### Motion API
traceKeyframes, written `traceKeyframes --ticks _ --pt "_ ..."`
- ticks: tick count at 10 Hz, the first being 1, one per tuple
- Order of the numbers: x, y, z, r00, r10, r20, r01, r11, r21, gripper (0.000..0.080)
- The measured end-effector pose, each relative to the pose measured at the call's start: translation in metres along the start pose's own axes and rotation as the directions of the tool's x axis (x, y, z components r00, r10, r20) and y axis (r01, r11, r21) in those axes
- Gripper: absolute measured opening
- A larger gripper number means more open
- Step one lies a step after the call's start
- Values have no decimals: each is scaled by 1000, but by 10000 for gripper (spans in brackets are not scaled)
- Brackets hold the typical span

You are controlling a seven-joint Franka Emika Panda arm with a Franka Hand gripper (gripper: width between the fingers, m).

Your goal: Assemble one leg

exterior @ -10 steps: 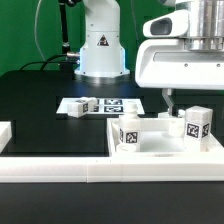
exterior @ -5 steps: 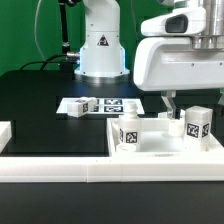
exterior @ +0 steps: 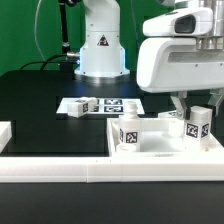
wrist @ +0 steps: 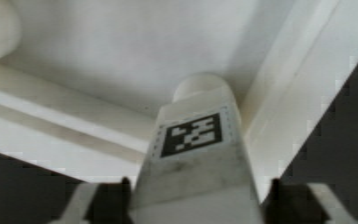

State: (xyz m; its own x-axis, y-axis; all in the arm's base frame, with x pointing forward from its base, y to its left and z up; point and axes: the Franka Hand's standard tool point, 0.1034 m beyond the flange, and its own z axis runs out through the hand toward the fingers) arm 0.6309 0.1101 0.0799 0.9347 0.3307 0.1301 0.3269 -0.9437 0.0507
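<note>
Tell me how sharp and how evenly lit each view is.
Exterior view: fairly sharp, tags on the leg readable, bright white plastic against the dark table, the hand close above that leg. Wrist view: soft and blurred up close, the leg filling the lower middle of the frame, its tag still legible, grey shadow along the white panel.

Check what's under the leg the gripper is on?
The leg stands on the large white panel, gripper fingers either side of it. In the wrist view the leg covers its own base, so the contact spot beneath is hidden.
</note>
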Motion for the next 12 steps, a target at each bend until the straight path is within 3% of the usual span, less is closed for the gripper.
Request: traceKeyframes --ticks 2,5,9,12 --pt "0 0 0 1000 26 -1 -26 1000 1 288" --pt "0 0 0 932 361 0 -361 932 12 288" --pt "0 -2 0 724 690 10 -690 723 22 288" --pt "-3 11 1 609 793 6 -793 609 6 288"
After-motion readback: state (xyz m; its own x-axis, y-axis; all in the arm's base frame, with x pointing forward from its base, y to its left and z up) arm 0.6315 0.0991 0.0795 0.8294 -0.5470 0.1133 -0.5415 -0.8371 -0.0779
